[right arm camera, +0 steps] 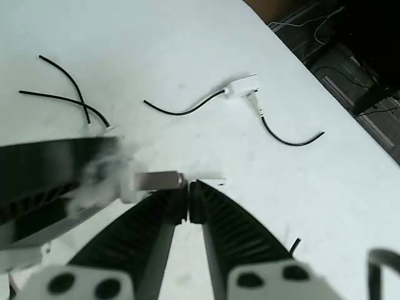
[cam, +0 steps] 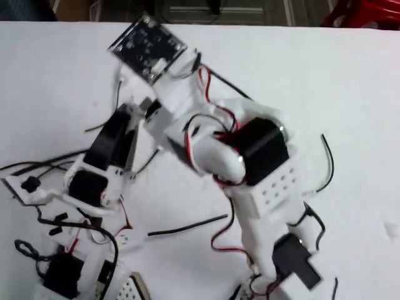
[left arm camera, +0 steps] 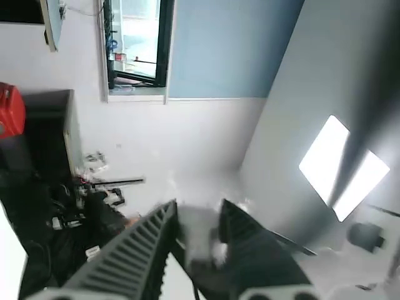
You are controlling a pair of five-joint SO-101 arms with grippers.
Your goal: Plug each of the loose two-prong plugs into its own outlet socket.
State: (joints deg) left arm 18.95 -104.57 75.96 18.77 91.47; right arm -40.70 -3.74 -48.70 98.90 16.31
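Stage judged to be in hand: mating one plug in the air between the two grippers, with other plugs left to do. At the tabletop's left edge a small black piece (cam: 28, 184) sits on a pale plate (cam: 19, 192); whether it is a plug cannot be told. Next to it the left arm (cam: 111, 140) slants toward the middle of the tabletop. The left gripper (left arm camera: 199, 214) tilts up toward the room, its fingers (left arm camera: 156, 234) closed on a blurred white piece (left arm camera: 200, 234), probably a plug or socket body. Facing it, the right gripper (right arm camera: 189, 190) has its fingers (right arm camera: 222, 215) closed tip to tip, with a short grey metal stub (right arm camera: 159, 181) just at the tips; whether they pinch it cannot be told. The right arm (cam: 262, 156) reaches in from the near right corner. The next move calls for fine alignment of stub and white piece, then a straight push while one arm holds firm. A loose white plug (right arm camera: 240, 86) on a black lead (right arm camera: 187, 110) lies free near an edge of the tabletop, with a second lead (right arm camera: 290, 139) ending just beside it. Possible hindrances: a stray cable (cam: 187, 225) between the arm bases and a curved cable (cam: 328, 161) toward the right edge could snag, and the arms crowd the middle.
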